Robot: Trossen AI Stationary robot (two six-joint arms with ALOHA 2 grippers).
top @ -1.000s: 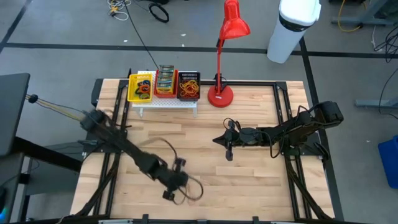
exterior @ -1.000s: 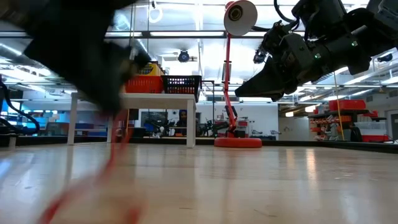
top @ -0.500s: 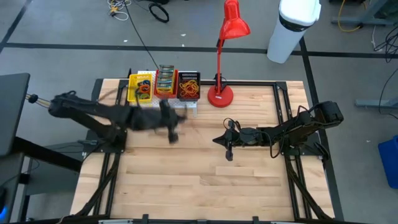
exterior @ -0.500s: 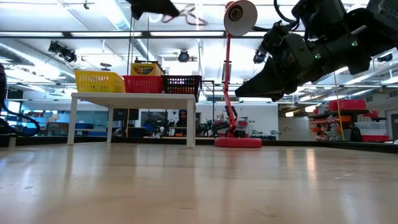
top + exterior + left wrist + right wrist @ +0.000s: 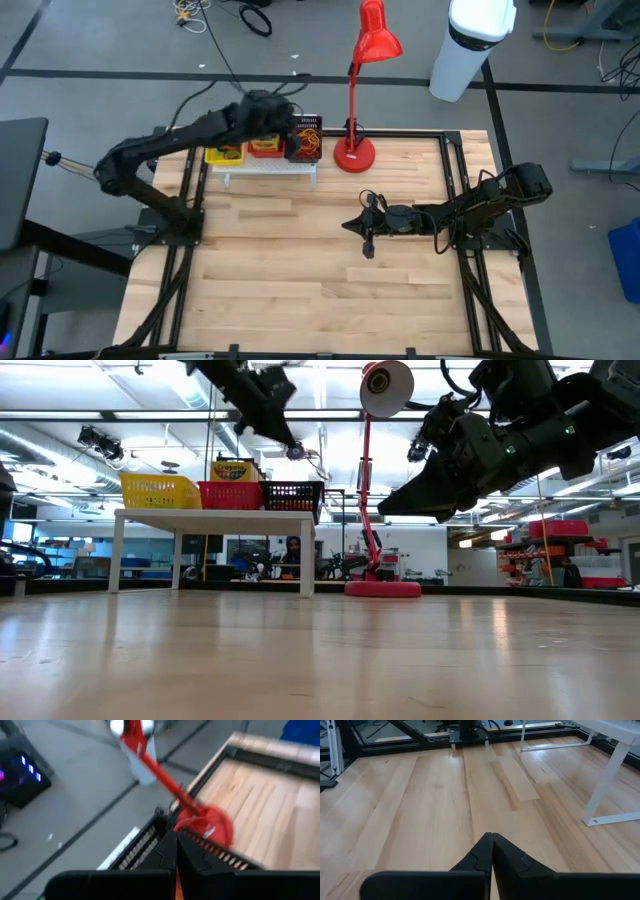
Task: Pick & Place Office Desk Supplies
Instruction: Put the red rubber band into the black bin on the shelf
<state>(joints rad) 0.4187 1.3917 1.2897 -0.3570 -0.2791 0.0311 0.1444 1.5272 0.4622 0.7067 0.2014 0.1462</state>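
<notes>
My left gripper (image 5: 291,130) hangs above the black basket (image 5: 306,146) on the white rack (image 5: 270,166), shut on a thin reddish rubber-band loop (image 5: 311,459). In the left wrist view its shut fingers (image 5: 175,842) point over the basket's rim (image 5: 145,847) toward the lamp base. The black basket holds red and yellow-orange rubber bands. Green-and-yellow crayon boxes (image 5: 266,128) stand in the red basket, and coloured bands lie in the yellow basket (image 5: 224,148). My right gripper (image 5: 366,238) waits shut above mid-table, touching nothing. My left gripper pinches the rubber-band loop (image 5: 186,824) between its two fingertips, which slant downward from the table's left. The loop is lifted clear and hangs slack just past the fingertips, above the black basket. Which part of the loop is pinched, I cannot tell.
The tall red desk lamp (image 5: 356,150) stands right of the rack, close to my left gripper. A white cylinder (image 5: 468,45) stands on the floor beyond the far edge. Bare wood (image 5: 300,270) stretches across the near half of the table.
My left gripper has risen from the table's near edge with the loop, swung toward the far edge past the rack's front, and now hangs over the black basket. The rubber band has been lifted clear of the table and carried along. My right arm has kept still.
</notes>
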